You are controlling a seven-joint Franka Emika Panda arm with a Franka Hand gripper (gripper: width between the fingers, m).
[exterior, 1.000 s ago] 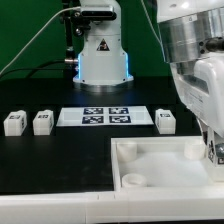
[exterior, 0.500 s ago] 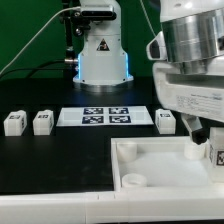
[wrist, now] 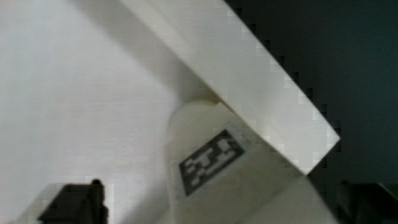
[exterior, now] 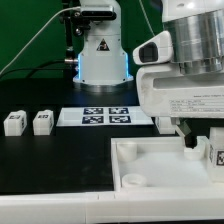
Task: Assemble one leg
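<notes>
The leg (wrist: 228, 158), a small white block with a black-and-white tag, stands in the near right corner of the large white tray (exterior: 150, 170), against its wall. In the exterior view the leg (exterior: 218, 155) shows at the right edge. My gripper (exterior: 205, 150) hangs just above that corner. In the wrist view my gripper (wrist: 217, 203) has its dark fingertips (wrist: 73, 203) set wide apart on either side of the leg, with a gap to it. The jaws are open and hold nothing.
Two more legs (exterior: 13, 122) (exterior: 42, 121) stand on the black table at the exterior view's left. The marker board (exterior: 105, 116) lies between them and the arm. The tray's raised wall (wrist: 240, 75) runs beside the leg. A white robot base (exterior: 103, 50) stands behind.
The arm has swung toward the exterior view's left and now covers the leg beside the marker board. The tagged leg in the tray corner has stayed in view by the fingers.
</notes>
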